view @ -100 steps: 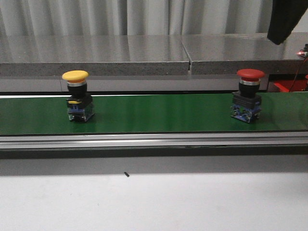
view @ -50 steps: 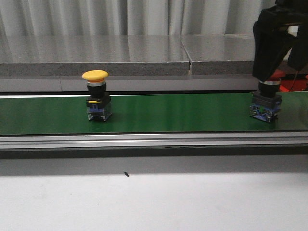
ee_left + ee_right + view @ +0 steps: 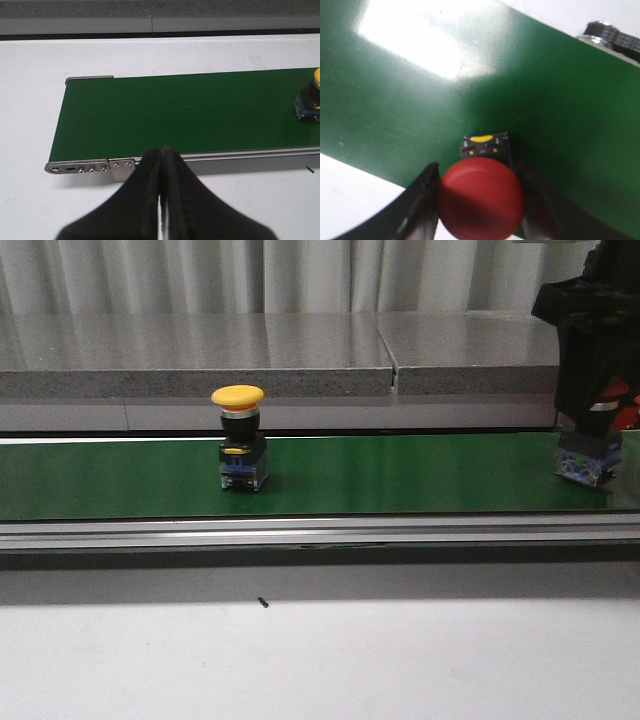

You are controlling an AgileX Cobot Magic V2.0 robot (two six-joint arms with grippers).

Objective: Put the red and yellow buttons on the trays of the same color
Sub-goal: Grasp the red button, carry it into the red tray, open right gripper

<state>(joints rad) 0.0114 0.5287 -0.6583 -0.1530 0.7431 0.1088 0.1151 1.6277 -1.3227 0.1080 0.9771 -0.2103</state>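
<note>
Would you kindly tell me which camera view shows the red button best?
The right wrist view: the red button fills it, cap between the fingers. The front view shows its body and only part of its cap at the right gripper; the left wrist view misses it.

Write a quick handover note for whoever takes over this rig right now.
Right end effector: fingers either side of the red button's cap at the belt's right end; contact unclear, not lifted.
Left end effector: shut, empty, hovering near the green belt's left end.
Yellow button: upright on the belt, left of centre.
Done: nothing placed. Only part of a red tray in view.
Left: grip and lift red, then yellow; put each on its matching tray.
</note>
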